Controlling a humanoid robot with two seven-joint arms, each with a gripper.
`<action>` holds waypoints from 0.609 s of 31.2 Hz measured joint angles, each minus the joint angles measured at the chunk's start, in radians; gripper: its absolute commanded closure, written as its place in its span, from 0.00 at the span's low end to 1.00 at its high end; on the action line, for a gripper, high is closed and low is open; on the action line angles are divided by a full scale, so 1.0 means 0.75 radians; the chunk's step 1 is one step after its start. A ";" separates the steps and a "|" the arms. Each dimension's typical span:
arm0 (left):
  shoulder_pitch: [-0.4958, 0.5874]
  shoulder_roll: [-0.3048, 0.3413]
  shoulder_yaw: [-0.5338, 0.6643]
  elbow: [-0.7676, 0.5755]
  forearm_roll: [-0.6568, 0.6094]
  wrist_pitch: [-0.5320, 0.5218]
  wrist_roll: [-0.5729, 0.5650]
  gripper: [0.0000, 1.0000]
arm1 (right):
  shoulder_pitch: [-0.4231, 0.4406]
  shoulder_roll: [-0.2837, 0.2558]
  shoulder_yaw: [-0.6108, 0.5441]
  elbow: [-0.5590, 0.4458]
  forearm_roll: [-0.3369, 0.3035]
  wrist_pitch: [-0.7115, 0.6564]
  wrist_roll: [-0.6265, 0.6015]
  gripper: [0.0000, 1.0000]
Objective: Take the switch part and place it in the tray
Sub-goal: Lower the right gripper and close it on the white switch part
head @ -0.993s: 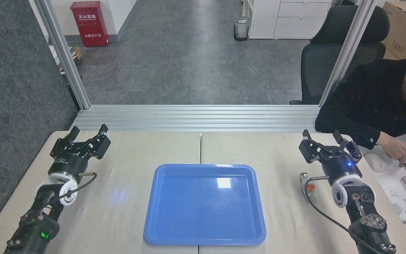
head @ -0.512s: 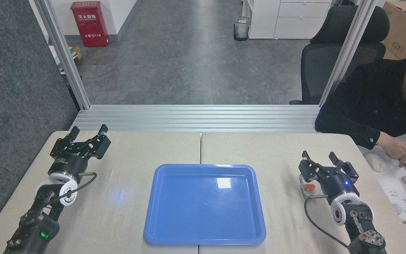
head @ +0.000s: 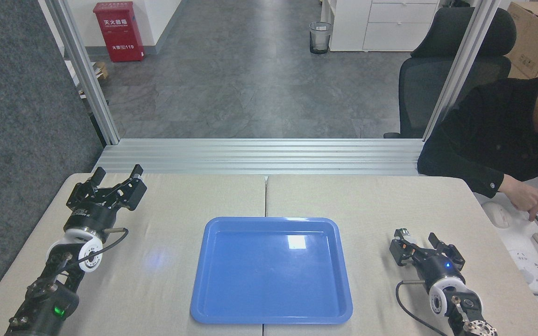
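The right gripper (head: 422, 245) sits low over the table (head: 367, 200) with jaws spread, the switch part (head: 406, 234) just beside its left finger; the blue tray (head: 271, 315) lies empty at centre; the left gripper (head: 116, 178) is spread, well apart.

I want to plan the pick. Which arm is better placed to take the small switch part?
The right. Its gripper is open right beside the small white switch part with silver round head. The left gripper is far across the glossy blue rectangular plastic tray.
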State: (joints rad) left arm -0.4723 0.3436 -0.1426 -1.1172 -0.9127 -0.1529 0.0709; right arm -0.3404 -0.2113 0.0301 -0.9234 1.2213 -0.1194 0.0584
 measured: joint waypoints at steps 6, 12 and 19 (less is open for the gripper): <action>0.000 0.000 0.000 0.000 0.000 0.000 0.000 0.00 | 0.003 0.020 0.015 0.045 -0.001 0.001 -0.017 0.18; 0.000 0.000 0.000 0.000 0.000 0.000 0.000 0.00 | 0.008 0.037 0.026 0.077 -0.003 -0.001 -0.039 0.85; 0.000 0.000 0.000 0.000 0.000 0.000 0.000 0.00 | 0.009 0.050 0.031 0.098 -0.007 -0.002 -0.053 1.00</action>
State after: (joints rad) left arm -0.4725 0.3436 -0.1426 -1.1171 -0.9127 -0.1526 0.0709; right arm -0.3336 -0.1739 0.0533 -0.8502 1.2158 -0.1213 0.0188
